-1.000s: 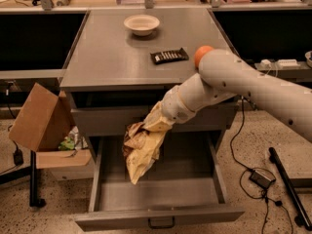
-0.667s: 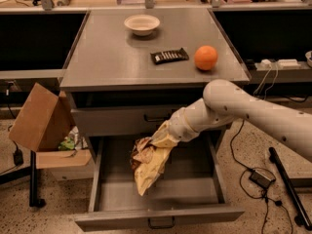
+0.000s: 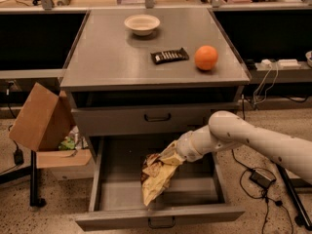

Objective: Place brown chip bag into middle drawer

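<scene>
Foil from the brown chip bag (image 3: 156,177) bunches right at the gripper (image 3: 176,152), and the rest of the bag hangs down and to the left of it on my screen. The bag sits inside the pulled-out middle drawer (image 3: 122,218), its lower tip near the drawer's front wall, below and left of the gripper. I cannot tell whether that tip touches the drawer floor.

Its long axis runs steeply, tilted: the upper end points up and right into the gripper, and the pale yellow-tan end points down toward the drawer front and its loop handle (image 3: 161,223).

I read the gripper as clamped on the bag's upper end; crumpled foil covers its tips, so how wide it stands is hidden from me. It touches nothing else that I can see. The white arm reaches in from the right, over the drawer's right side. Above the gripper the upper drawer (image 3: 156,118) is closed. Higher up, on the cabinet top (image 3: 107,57), are an orange (image 3: 206,57), a black wrapper (image 3: 169,56) and a bowl (image 3: 142,24).
</scene>
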You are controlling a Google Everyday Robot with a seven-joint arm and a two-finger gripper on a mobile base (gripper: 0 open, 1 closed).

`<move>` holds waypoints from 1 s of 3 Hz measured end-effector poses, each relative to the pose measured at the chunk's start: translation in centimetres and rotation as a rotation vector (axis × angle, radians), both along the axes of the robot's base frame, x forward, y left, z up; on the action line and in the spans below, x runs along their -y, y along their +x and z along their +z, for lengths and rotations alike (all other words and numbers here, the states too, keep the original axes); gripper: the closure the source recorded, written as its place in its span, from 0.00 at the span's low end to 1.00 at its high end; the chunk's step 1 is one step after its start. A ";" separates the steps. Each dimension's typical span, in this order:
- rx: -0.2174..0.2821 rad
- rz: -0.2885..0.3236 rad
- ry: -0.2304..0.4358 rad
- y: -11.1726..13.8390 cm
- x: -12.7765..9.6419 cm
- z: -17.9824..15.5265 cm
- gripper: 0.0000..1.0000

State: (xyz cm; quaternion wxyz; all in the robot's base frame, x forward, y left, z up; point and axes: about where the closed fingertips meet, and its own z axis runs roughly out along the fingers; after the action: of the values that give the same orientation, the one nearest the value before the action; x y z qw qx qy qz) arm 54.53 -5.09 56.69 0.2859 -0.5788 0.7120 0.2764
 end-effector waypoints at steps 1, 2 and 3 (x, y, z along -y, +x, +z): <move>-0.025 -0.087 0.003 -0.1 1.7 -4.8 1.00; -0.064 -0.167 -0.005 -0.4 3.2 -8.4 0.97; -0.099 -0.218 -0.017 -0.5 4.1 -10.1 0.67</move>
State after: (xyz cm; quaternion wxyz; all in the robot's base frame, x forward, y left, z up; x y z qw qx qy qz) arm 54.05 -9.20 46.54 0.2741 -0.4858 0.7863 0.2658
